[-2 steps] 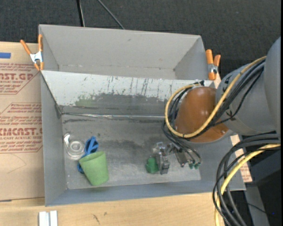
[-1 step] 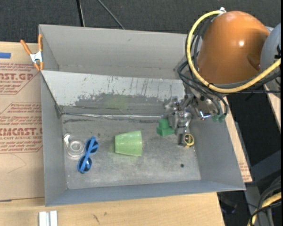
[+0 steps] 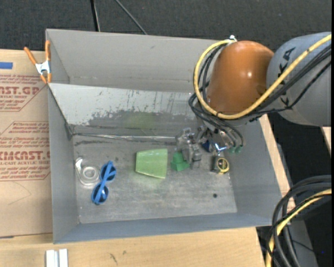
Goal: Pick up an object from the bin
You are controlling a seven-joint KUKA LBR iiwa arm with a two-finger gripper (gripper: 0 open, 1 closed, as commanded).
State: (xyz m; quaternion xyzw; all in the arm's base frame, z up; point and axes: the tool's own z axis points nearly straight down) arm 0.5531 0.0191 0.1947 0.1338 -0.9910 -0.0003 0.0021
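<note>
Gripper (image 3: 190, 149) hung over a small dark-green piece (image 3: 179, 162) mid-floor of the bin (image 3: 128, 54), beside the pale green block (image 3: 152, 163). Couldn't tell if it was apart or together. Piece looked light, stiff, maybe slippery, so I'd pinch its flat sides.

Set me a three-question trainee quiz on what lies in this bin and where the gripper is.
1. True or false: in the camera view, the blue plastic glasses lie left of the pale green block.
2. Which thing lies between the pale green block and the gripper?
A. the blue plastic glasses
B. the small dark green piece
C. the black-and-yellow round thing
3. Fill in: in the camera view, the black-and-yellow round thing lies to the ____ of the gripper.

Key: 1 true; 2 B; 3 right.
</note>
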